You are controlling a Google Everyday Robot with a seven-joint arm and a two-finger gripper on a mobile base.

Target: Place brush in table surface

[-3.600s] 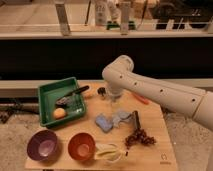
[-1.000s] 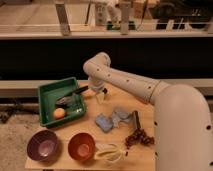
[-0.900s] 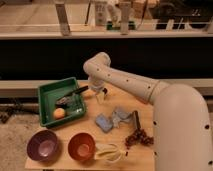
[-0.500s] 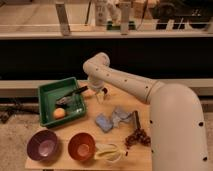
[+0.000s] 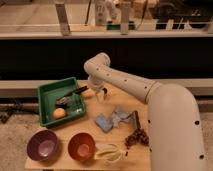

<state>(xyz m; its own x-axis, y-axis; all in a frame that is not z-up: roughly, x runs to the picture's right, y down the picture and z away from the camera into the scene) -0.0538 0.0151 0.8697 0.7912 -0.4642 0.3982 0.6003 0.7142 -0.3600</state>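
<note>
Logging one camera view. The hand (image 5: 99, 93) hangs just off the right rim of the green tray (image 5: 55, 86), low over the surface (image 5: 116, 102). The brush (image 5: 74, 94) lies in the tray's right side, its black handle reaching over the rim towards the hand. The hand is open, not gripping the brush. An orange ball (image 5: 59, 113) also sits in the tray.

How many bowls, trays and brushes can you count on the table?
Bowls: 2 (purple bowl, orange bowl)
Trays: 1 (green tray)
Brushes: 1 (brush, in the tray)
Total: 4
The tool hangs over the table, just right of the tray, near the brush handle.
</note>
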